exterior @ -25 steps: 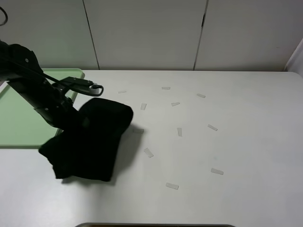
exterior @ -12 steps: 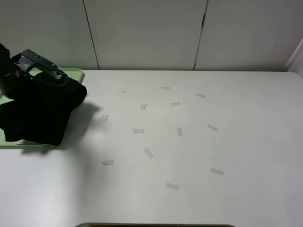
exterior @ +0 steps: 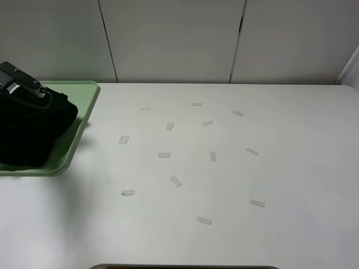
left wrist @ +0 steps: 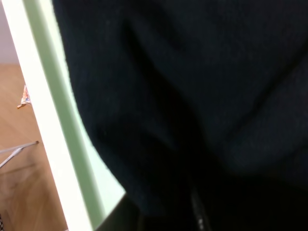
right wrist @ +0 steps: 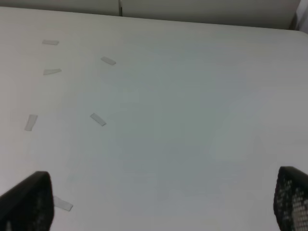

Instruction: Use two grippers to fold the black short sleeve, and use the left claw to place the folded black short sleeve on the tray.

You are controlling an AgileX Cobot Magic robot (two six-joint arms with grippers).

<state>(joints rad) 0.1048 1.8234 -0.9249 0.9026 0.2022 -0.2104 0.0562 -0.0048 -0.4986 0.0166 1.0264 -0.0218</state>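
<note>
My left claw (exterior: 22,89) is clamped on the black short sleeve (exterior: 31,131), which hangs directly under it as a bunched dark bundle over the tray (exterior: 78,123), its near end reaching toward the tray's near rim; whether it already rests on the tray floor I cannot tell. My right gripper (right wrist: 159,202), jaws spread wide and empty, is well away from the tray over the white table (exterior: 235,179), so the release is my left arm's job.

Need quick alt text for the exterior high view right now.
Folded black short sleeve sits over the pale green tray at the table's left edge, the left arm on top of it. Small tape strips dot the white table.
</note>
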